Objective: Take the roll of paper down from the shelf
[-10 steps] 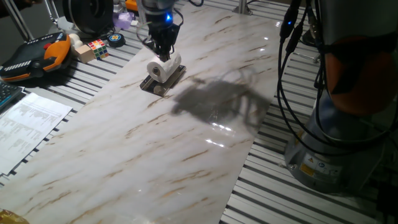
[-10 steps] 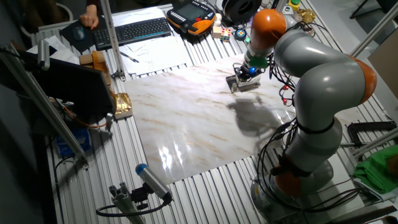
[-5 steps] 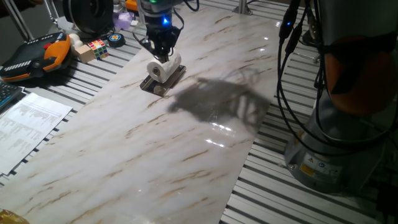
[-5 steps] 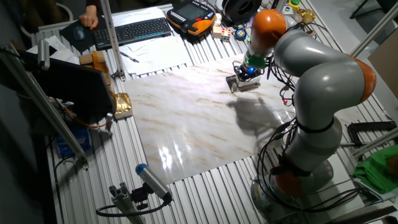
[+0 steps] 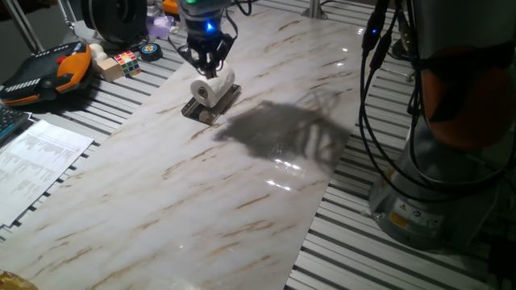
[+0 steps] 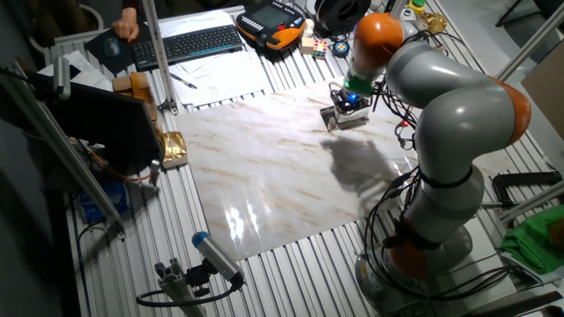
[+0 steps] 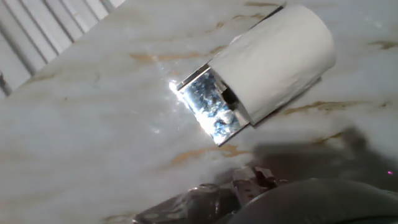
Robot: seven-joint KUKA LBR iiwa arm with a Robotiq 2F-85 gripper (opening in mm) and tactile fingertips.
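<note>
The white roll of paper point(image 5: 212, 88) lies on its side on the low dark shelf point(image 5: 205, 110) at the far left of the marble board. My gripper point(image 5: 206, 71) hangs just above the roll's far end; its dark fingers come together to a point and hold nothing. In the other fixed view the gripper point(image 6: 346, 99) sits over the roll point(image 6: 341, 112). In the hand view the roll point(image 7: 273, 56) lies at the upper right on the shiny shelf end point(image 7: 210, 107), apart from the blurred dark gripper parts along the bottom edge.
The marble board point(image 5: 242, 185) lies on a slatted table. Left of it are a colour cube point(image 5: 126, 61), an orange-black pendant point(image 5: 48, 74) and printed sheets point(image 5: 36, 157). The arm's base and cables point(image 5: 435, 121) stand at the right.
The gripper has turned a little in place above the roll. The roll and the shelf have not moved.
</note>
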